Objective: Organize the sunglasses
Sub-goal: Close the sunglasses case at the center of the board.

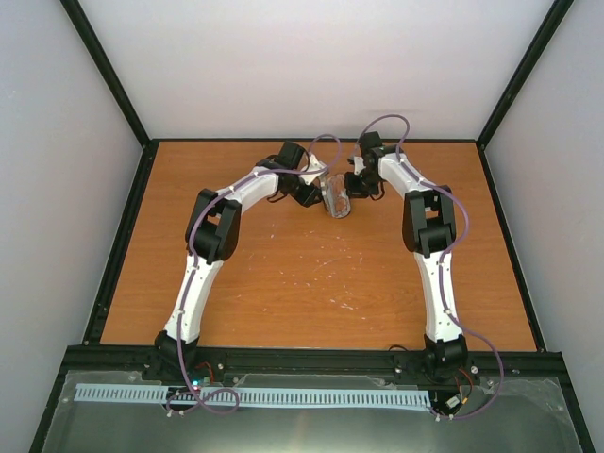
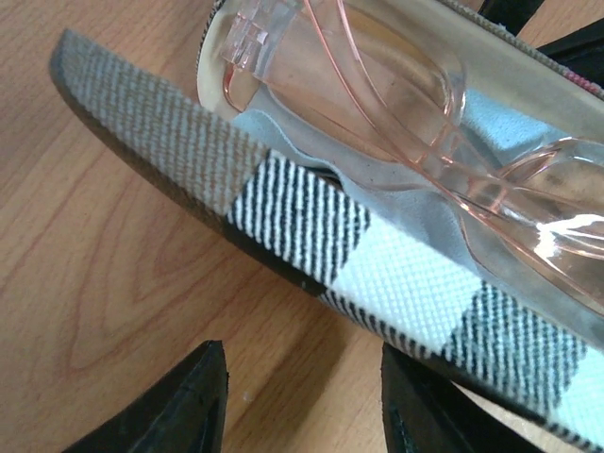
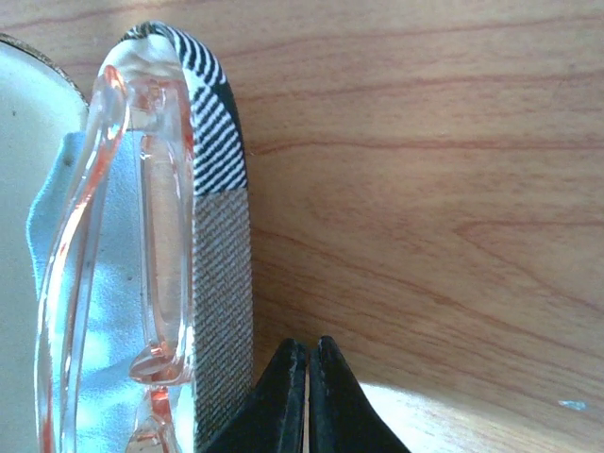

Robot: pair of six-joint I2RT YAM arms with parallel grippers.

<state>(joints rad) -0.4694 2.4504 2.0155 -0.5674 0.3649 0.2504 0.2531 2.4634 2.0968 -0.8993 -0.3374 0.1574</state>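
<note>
At the far middle of the counter [image 1: 311, 283] I see the plaid case [image 2: 396, 274] lying open. Inside it is a blue cloth [image 2: 274, 132], and the sunglasses [image 2: 377, 85] rest on that cloth within the case. My left pincer [image 2: 302, 351] stands with its jaws apart just short of the case's wall, bare wood between them, gripping nothing. My right pincer [image 3: 309, 347] is closed and empty, just beside the case.

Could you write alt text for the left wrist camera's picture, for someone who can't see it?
Pink see-through sunglasses lie on a light blue cloth inside an open plaid case on a wooden table. A black claw stands open at the bottom edge.
</note>
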